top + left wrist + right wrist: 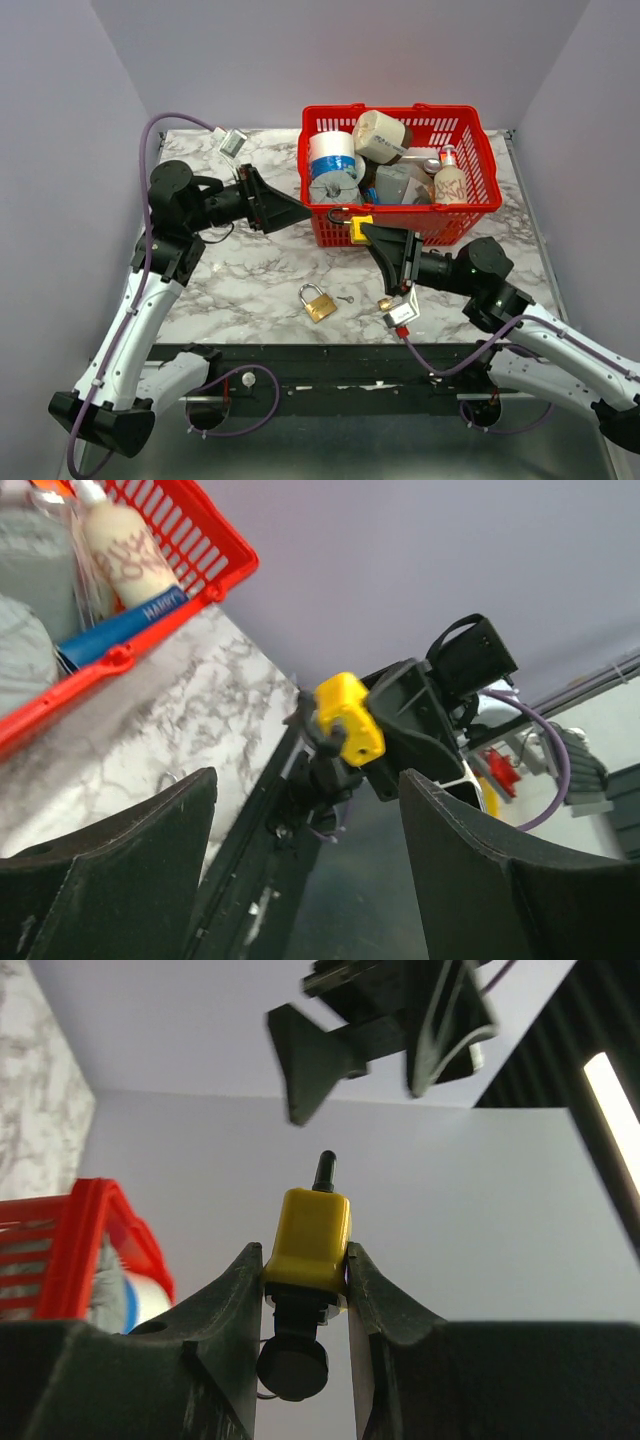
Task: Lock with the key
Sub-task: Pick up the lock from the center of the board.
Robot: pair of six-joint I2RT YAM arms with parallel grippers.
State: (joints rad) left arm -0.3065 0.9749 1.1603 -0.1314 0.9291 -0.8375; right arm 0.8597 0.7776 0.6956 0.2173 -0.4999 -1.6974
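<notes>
Right wrist view: a yellow padlock (307, 1238) is gripped by the right tool (306, 1260); the left tool (299, 212) is spread wide open, nothing held.

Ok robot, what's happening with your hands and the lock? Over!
Left hand open, empty. Right hand shut on yellow lock, held up off the table. Key lies by brass lock. Nothing between the hands.

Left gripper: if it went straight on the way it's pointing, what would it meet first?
Probably the yellow padlock held up in the right gripper. It sits in line with the left gripper, framed between its fingers, though depth is hard to judge.
</notes>
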